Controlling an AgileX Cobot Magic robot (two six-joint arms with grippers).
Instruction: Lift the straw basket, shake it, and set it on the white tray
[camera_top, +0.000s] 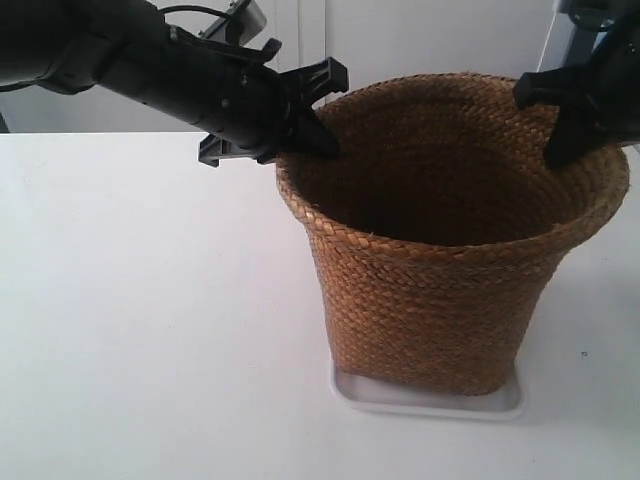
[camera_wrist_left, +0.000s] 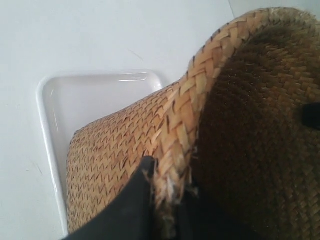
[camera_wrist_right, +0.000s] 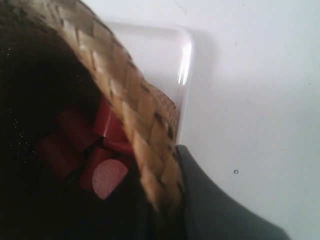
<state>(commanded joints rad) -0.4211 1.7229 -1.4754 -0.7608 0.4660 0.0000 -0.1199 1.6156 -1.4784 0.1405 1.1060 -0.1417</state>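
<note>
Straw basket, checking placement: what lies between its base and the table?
The white tray, its rim showing under the straw basket in the exterior view.

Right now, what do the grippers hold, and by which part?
The straw basket, by its braided rim: left gripper and right gripper on opposite sides.

basket (camera_top: 430, 310) parked on the tray (camera_top: 430, 402)
tray's on the table (camera_top: 150, 330), blocks (camera_wrist_right: 102, 177) down inside the basket, tray edge poking out in front
</note>
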